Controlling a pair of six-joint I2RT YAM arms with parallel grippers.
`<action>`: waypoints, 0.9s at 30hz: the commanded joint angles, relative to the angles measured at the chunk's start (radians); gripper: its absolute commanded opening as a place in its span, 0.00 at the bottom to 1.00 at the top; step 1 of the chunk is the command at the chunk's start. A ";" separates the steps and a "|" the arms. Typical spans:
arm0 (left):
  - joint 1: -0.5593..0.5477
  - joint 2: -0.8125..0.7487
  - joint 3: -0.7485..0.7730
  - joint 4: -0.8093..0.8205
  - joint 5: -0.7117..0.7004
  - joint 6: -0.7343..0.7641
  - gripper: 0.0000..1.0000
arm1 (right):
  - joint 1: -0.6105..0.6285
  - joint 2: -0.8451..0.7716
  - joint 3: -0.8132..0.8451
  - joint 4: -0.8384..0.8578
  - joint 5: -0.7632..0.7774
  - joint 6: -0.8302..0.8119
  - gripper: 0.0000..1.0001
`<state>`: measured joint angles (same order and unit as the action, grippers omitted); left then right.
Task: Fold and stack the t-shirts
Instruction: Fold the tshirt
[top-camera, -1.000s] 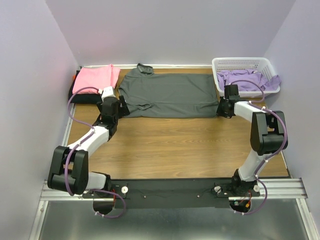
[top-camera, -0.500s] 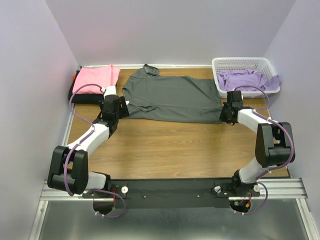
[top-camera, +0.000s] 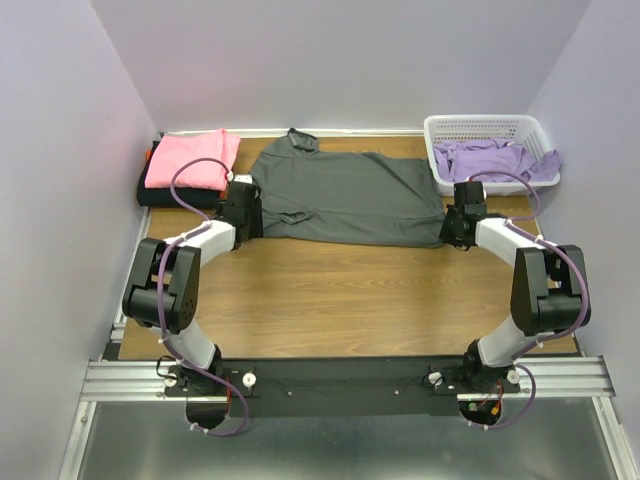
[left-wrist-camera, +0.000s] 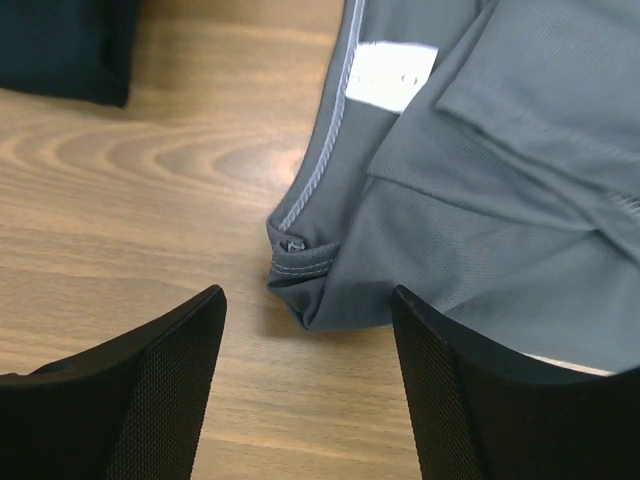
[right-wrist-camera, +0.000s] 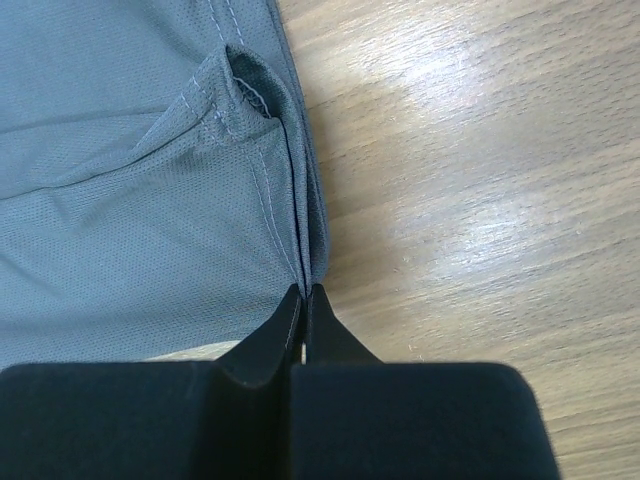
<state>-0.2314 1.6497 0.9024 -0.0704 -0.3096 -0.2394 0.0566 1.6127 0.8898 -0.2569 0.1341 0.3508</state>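
The dark charcoal grey t-shirt (top-camera: 345, 195) lies spread on the wooden table, folded over lengthwise. My left gripper (top-camera: 243, 213) is open at its left lower corner; in the left wrist view the corner (left-wrist-camera: 300, 275) lies just ahead of the open gripper (left-wrist-camera: 308, 340), untouched. My right gripper (top-camera: 455, 228) is shut on the shirt's right lower edge, pinched cloth (right-wrist-camera: 300, 262) between the fingertips (right-wrist-camera: 306, 292). The pink t-shirt (top-camera: 190, 158) lies folded on the black one (top-camera: 165, 196) at the far left. Lavender shirts (top-camera: 490, 160) fill the basket.
The white lattice basket (top-camera: 487, 127) stands at the back right corner. Purple walls enclose the table on three sides. Bare wood (top-camera: 350, 290) lies between the shirt and the arm bases. A corner of the black shirt (left-wrist-camera: 60, 50) shows in the left wrist view.
My left gripper has come down at the shirt's left corner and begun to close, and its arm swung in closer. The shirt shifted right and its collar moved with it; the right gripper stays shut on it.
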 joint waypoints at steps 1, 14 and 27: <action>-0.009 -0.005 0.010 -0.052 -0.005 0.017 0.73 | -0.008 -0.033 0.003 -0.018 0.002 0.010 0.03; -0.014 0.059 0.033 -0.078 0.015 0.031 0.44 | -0.008 -0.025 0.009 -0.016 0.015 0.008 0.03; -0.016 0.044 0.046 -0.071 -0.028 0.043 0.00 | -0.008 -0.025 0.009 -0.018 0.039 0.008 0.03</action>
<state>-0.2417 1.7077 0.9226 -0.1383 -0.2993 -0.2062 0.0570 1.6062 0.8902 -0.2569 0.1352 0.3508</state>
